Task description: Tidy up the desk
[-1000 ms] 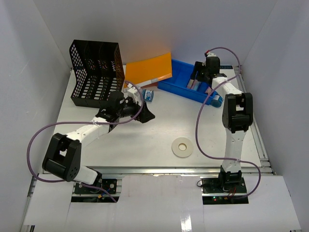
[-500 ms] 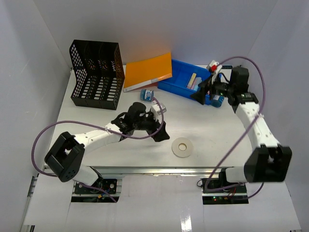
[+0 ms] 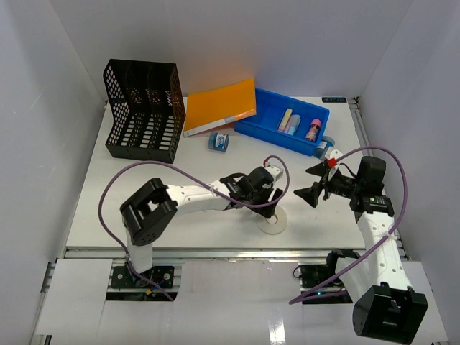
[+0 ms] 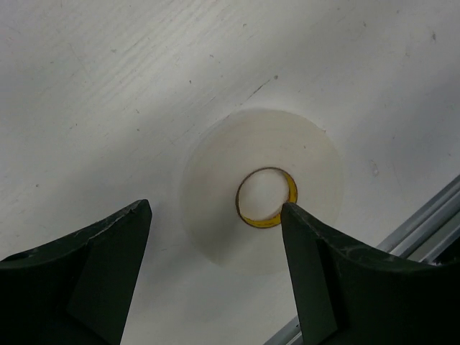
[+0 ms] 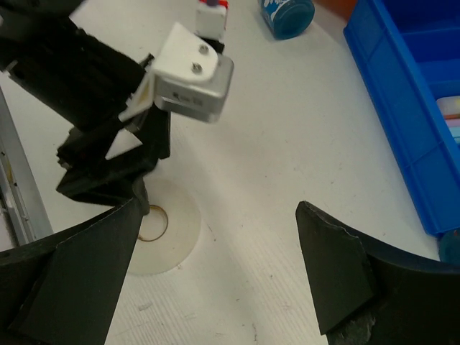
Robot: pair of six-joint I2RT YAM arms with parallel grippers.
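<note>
Desk [image 3: 208, 164] spreads ahead of both arm bases; left jaws hang open above the tape roll [image 4: 215, 180].
Desk is flat matte white, with an aluminium rail on its near edge. The roll is a thin white disc with a yellow-rimmed core, lying flat near that rail (low profile, so probably easy to skid). To grab it well: drop lower, set one pad inside the core and the other on the outer rim and close evenly. Right jaws are wide open and empty, nearby. Blue plastic tray [image 3: 277, 139] sits toward the far edge.
</note>
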